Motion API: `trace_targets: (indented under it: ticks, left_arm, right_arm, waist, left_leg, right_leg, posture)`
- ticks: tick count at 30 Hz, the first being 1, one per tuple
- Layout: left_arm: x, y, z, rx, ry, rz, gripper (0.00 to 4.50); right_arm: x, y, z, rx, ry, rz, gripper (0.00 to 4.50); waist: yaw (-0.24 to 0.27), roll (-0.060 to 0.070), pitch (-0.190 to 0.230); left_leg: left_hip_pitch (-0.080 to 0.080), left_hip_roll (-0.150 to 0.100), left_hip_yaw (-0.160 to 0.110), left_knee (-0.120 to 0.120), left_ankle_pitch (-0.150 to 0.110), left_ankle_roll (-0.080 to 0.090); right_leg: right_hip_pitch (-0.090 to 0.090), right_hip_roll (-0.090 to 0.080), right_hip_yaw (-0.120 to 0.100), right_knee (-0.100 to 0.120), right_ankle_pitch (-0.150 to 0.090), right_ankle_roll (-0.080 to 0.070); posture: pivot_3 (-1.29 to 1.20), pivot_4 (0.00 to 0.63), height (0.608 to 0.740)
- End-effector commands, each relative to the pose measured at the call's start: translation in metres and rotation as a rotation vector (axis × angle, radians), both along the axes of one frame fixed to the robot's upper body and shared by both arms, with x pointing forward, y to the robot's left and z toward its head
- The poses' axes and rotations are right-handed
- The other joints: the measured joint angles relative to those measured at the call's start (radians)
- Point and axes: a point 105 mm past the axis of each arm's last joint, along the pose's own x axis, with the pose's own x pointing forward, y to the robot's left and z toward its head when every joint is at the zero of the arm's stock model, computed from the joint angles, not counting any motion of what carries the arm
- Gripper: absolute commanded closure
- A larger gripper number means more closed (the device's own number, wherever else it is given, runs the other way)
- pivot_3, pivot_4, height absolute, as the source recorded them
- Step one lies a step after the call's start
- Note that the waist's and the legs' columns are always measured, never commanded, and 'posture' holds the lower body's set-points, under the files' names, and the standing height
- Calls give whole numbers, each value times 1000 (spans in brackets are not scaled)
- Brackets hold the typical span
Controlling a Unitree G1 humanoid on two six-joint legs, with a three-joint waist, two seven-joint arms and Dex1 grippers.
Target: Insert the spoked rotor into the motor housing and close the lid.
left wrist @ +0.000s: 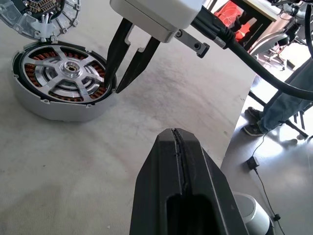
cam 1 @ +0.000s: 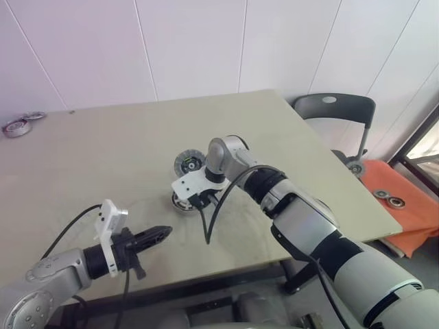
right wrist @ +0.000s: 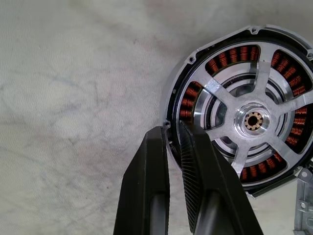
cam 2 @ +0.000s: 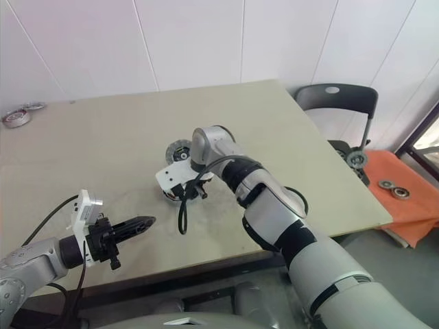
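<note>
Beige bench (cam 1: 103, 157) takes up most of what I see, bare but for a few parts. A grey chair (cam 1: 336, 110) stands off its far right corner, with an orange mat (cam 1: 405, 199) on the floor beyond it.

My right gripper (right wrist: 172, 139) points steeply down at the housing (left wrist: 61, 81) mid-bench — its fingers stand narrow, one tip outside the dark rim and the other just inside it, straddling the edge over the copper windings. The rotor (right wrist: 254, 120) sits seated inside the housing, spokes and silver hub facing up. The lid (cam 1: 188, 163) lies on the bench just behind the housing.

My left gripper (cam 1: 159, 234) hovers nearer me, well apart from the housing — fingers pressed together, holding nothing.
</note>
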Motion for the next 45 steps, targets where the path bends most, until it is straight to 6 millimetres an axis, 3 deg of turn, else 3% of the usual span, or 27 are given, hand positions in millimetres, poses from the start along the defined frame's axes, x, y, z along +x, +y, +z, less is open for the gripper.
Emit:
trace_targets:
  ticks: [1,3,8,14,20,24,27,37,45]
  left_arm:
    - [1,-1,6,2,-37,-5,4500]
    - [1,-2,6,1,-37,-5,4500]
    - [1,-2,6,0,-37,-4,4500]
    - [3,3,9,34,-54,-5,4500]
    - [6,41,26,202,-209,32,4500]
    - [2,56,40,264,-281,35,4500]
    - [-5,66,39,292,-270,37,4500]
    - [-15,63,37,290,-264,5,4500]
    - [-14,48,32,248,-259,-5,4500]
  right_arm:
    - [0,7,-6,36,-59,31,4403]
    - [1,8,-6,47,-70,29,4403]
    - [0,9,-5,33,-66,41,2786]
    - [-4,14,14,75,-73,121,2786]
    - [-10,-10,34,116,-79,284,2786]
    - [-12,-20,38,141,-97,331,2786]
    - [-12,-25,34,145,-126,380,2786]
    - [-10,-1,25,288,-376,594,2786]
    - [8,-10,17,185,-434,578,2786]
  waist:
    - [-2,-1,0]
    - [-5,-1,0]
    - [-26,0,0]
    - [-25,0,0]
    - [-17,0,1]
    - [-17,0,1]
    - [-23,1,1]
    - [-21,1,1]
    - [-20,1,1]
  left_leg:
    - [1,0,0,0,0,0]
    - [4,0,0,-1,0,0]
    - [10,0,0,-1,0,0]
    - [11,0,1,-1,0,0]
    - [-8,0,1,-2,0,0]
    - [-10,0,1,-5,0,0]
    - [-9,0,1,-6,0,0]
    - [-7,0,1,-3,0,0]
    - [-7,0,1,-4,0,0]
  right_leg:
    - [1,0,0,0,0,0]
    - [2,0,0,0,0,0]
    - [8,0,1,0,0,0]
    - [7,0,1,0,0,0]
    - [-9,-1,0,-1,2,3]
    - [-10,-2,-1,-6,4,-1]
    - [-10,-2,-1,-7,4,-1]
    - [-7,-2,0,-6,0,-1]
    - [-7,-2,0,-6,3,-4]
  posture:
    - [0,0,740]
    - [0,0,740]
    - [0,0,740]
    - [0,0,740]
    - [0,0,740]
    - [0,0,740]
    - [0,0,740]
    - [0,0,740]
    - [0,0,740]
